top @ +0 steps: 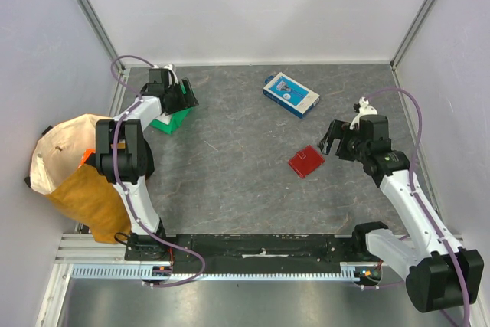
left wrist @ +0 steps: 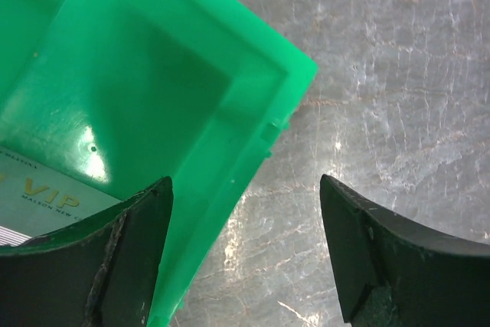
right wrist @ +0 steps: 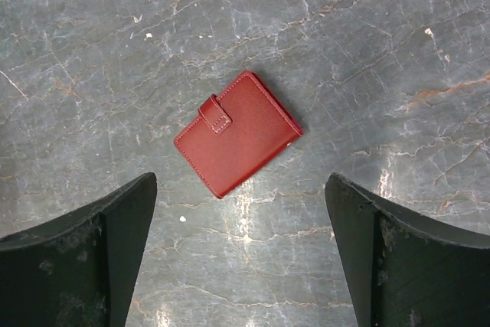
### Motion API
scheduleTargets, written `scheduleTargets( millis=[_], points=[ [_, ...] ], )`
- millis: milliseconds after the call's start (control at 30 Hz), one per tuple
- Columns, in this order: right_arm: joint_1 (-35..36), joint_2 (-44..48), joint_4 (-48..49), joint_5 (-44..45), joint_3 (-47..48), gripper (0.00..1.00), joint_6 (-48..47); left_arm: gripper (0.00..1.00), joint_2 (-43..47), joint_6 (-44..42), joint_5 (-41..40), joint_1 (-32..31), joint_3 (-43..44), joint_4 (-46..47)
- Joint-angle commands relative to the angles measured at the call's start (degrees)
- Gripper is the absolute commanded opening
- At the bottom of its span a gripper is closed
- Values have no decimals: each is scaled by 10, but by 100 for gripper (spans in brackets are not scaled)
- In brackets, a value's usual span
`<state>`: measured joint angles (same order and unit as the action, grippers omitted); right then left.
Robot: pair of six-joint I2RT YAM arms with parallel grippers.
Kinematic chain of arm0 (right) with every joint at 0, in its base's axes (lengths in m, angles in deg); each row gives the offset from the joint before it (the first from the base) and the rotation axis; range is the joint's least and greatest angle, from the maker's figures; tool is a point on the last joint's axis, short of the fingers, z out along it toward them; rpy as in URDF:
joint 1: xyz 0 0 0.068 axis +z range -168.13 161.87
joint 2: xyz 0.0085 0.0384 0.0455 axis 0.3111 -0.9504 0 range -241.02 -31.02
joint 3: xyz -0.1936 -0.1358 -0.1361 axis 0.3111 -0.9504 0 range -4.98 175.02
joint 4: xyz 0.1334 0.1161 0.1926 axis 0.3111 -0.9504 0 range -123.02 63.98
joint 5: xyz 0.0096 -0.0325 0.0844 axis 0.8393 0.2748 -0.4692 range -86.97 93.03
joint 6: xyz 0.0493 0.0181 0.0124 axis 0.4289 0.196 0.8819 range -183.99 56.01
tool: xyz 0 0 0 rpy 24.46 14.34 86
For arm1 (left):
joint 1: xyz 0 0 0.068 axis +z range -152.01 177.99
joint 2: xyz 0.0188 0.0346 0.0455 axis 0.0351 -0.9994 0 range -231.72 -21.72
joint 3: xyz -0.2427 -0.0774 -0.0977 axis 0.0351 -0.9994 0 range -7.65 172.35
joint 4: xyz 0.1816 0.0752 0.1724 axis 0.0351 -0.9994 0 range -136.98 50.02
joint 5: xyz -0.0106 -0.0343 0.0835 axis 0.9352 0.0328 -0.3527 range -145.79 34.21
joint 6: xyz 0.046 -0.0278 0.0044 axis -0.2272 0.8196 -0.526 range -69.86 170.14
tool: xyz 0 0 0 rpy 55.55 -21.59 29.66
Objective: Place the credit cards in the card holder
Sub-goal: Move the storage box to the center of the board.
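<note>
At the far left of the table (top: pixel 230 189), the left gripper (left wrist: pixel 245 189) hangs over the green bin (left wrist: pixel 153 74) with its jaws spread wide and holding nothing. 1 finger is above the bin's inside and the other above bare tabletop, so the bin's wall runs between them. Only 1 credit card (left wrist: pixel 46 208) shows, a pale one printed VIP, lying flat on the bin floor and partly hidden by that finger; any others are out of sight. A straight descent from this pose would likely bring the rim between the fingers, ready to grip the light bin. A thin card lying flat also gives the pads little edge to pinch, so it may simply skid. Well apart on the right, the card holder (right wrist: pixel 237 134) lies closed on the table with its tab fastened. The right gripper (right wrist: pixel 241 181) hovers just beside it, jaws likewise spread and empty. Prying the tab with 1 arm could push the wallet along the glossy surface rather than open it. That surface is dark grey, veined like stone, with a sheen. A blue-and-white box (top: pixel 291 94) rests toward the back, plain white walls close 3 sides, and a tan bag (top: pixel 76 189) slumps off the left edge.
</note>
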<state>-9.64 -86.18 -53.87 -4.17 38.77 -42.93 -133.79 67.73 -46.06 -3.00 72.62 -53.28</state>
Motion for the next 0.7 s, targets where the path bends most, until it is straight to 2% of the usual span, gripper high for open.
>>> scheduleTargets(
  millis=[0,333,667],
  points=[
    [-1,-2,13,7,-6,98,8,82,44,26,52,-13,-28,27],
    [0,-1,14,8,-16,98,16,80,76,80,54,-63,-81,58],
    [0,5,11,40,-32,98,41,80,67,119,44,-161,-80,85]
  ],
)
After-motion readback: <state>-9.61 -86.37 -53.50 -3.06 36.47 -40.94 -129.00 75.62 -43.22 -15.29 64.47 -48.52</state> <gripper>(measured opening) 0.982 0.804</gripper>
